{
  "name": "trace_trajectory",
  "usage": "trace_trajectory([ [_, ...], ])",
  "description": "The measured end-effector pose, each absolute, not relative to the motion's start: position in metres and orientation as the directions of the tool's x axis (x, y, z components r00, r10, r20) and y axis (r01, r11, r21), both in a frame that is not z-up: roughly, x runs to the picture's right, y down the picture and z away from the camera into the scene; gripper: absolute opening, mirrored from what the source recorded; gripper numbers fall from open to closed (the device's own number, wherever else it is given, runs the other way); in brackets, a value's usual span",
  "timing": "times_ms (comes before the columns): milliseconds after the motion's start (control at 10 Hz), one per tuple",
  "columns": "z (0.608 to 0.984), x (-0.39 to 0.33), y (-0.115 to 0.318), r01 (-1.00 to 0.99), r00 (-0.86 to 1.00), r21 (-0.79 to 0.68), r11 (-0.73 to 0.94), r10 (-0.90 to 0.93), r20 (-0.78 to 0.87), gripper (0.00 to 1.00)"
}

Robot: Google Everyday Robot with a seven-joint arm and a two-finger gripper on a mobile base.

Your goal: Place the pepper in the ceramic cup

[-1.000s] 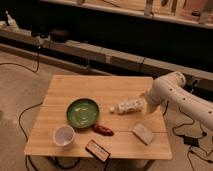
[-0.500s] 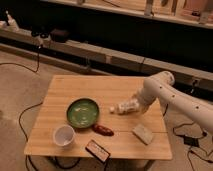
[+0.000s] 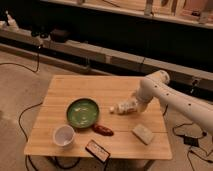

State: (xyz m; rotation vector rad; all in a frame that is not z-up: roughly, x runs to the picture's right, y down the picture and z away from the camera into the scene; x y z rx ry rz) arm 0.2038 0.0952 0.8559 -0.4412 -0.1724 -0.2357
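Note:
The pepper (image 3: pixel 102 130), small, red and long, lies on the wooden table (image 3: pixel 100 90) just right of and below a green bowl. The white ceramic cup (image 3: pixel 64 135) stands upright near the table's front left corner, empty as far as I can see. My white arm (image 3: pixel 165 92) reaches in from the right. The gripper (image 3: pixel 136 104) is at its lower end, over the right middle of the table, next to a lying bottle. It is well right of and behind the pepper.
A green bowl (image 3: pixel 83 111) sits left of centre. A pale bottle (image 3: pixel 124 107) lies on its side by the gripper. A beige sponge (image 3: pixel 143 133) lies at front right. A dark flat box (image 3: pixel 97 150) sits at the front edge. Cables run over the floor.
My arm has swung left, bringing the gripper further in over the table toward the lying bottle. The pepper, cup and bowl have not moved.

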Motion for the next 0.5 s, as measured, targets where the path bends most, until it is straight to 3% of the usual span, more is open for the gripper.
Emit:
trace_trajectory([
  [500,0.882,0.209,0.102,0.257,0.963,-0.423,0.869,-0.190,0.193,0.65],
])
